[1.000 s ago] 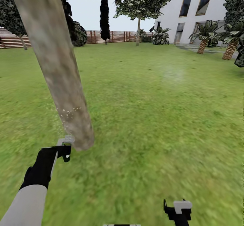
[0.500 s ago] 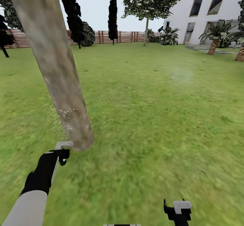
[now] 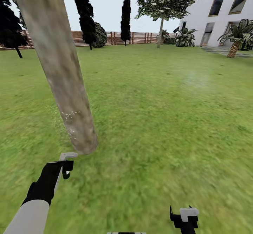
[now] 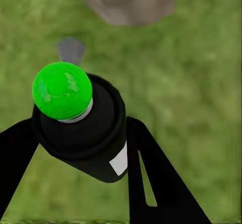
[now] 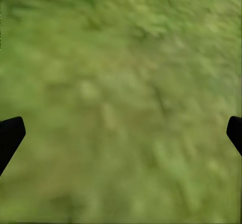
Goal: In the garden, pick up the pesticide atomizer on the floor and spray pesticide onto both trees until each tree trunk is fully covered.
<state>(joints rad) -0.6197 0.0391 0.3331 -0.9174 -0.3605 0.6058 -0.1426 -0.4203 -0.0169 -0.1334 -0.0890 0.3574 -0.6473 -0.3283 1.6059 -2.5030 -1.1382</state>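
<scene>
Just ahead of the left hand point(image 3: 66, 161), near the foot of the tree trunk point(image 3: 58, 65), the gap to that trunk decides the next spray: the trunk leans up and away, its long axis running from the grass point(image 3: 158, 121) toward the upper left. The left hand is pinching the pesticide atomizer point(image 4: 83, 126), whose green-capped end seems to point at the trunk base, white pesticide point(image 3: 70, 114) specks dotting the bark. The right hand point(image 3: 185, 215) hangs spread, farther off.

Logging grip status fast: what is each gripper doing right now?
Left gripper: shut on the black spray bottle with a green round top.
Right gripper: open, holding nothing, over green grass lawn.
</scene>
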